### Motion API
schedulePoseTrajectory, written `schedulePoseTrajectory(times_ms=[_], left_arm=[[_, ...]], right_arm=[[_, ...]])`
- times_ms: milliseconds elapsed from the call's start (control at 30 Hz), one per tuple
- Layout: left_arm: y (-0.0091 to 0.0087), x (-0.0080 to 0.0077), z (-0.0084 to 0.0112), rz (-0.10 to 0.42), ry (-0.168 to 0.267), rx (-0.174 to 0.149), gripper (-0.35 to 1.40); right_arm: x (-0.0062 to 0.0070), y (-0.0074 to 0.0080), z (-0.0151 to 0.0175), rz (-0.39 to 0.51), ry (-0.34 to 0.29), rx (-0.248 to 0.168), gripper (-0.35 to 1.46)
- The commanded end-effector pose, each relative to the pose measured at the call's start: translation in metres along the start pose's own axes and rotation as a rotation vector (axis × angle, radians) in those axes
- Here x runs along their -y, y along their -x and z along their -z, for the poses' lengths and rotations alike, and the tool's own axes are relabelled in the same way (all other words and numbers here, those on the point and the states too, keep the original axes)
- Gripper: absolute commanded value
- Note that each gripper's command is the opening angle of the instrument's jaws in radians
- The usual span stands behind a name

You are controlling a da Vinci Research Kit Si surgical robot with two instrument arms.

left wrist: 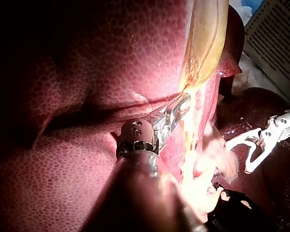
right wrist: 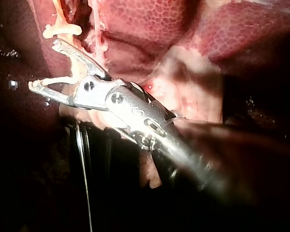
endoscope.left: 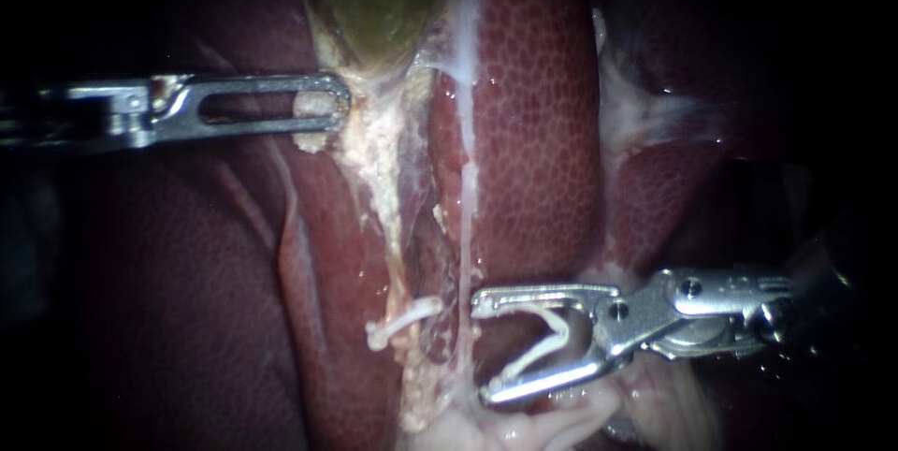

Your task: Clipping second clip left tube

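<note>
- Left instrument (endoscope.left: 323,107): claw clamped on the gallbladder (endoscope.left: 379,2) neck, apparently stretching the left tube (endoscope.left: 385,180).
- Right instrument (endoscope.left: 482,348): claw holding a spread clip (endoscope.left: 543,351), just beside that tube, near its seated clip (endoscope.left: 404,318).

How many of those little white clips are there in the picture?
2. A closed clip crosses the left tube; an open clip sits in my right instrument. Others could hide behind tissue.

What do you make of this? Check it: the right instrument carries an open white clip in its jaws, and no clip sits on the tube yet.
One point is wrong: a closed clip already sits across the tube, as the endoscope view shows. The rest holds: the right instrument carries an open white clip in its jaws.
</note>
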Motion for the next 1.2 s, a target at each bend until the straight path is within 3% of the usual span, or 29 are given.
schedulePoseTrajectory(times_ms=[33,500,1200], left_arm=[[0.0003,0.0,0.0004,0.003,-0.002,0.007,-0.35],[0.0036,0.0011,0.0048,0.019,-0.009,0.064,-0.35],[0.0035,0.0013,0.0051,0.02,-0.009,0.067,-0.35]], right_arm=[[0.0,0.0,0.0,0.0,0.0,0.0,0.6],[0.0,0.0,0.0,0.0,0.0,0.0,0.6],[-0.0006,-0.0002,-0.0016,-0.001,0.009,-0.001,0.6]])
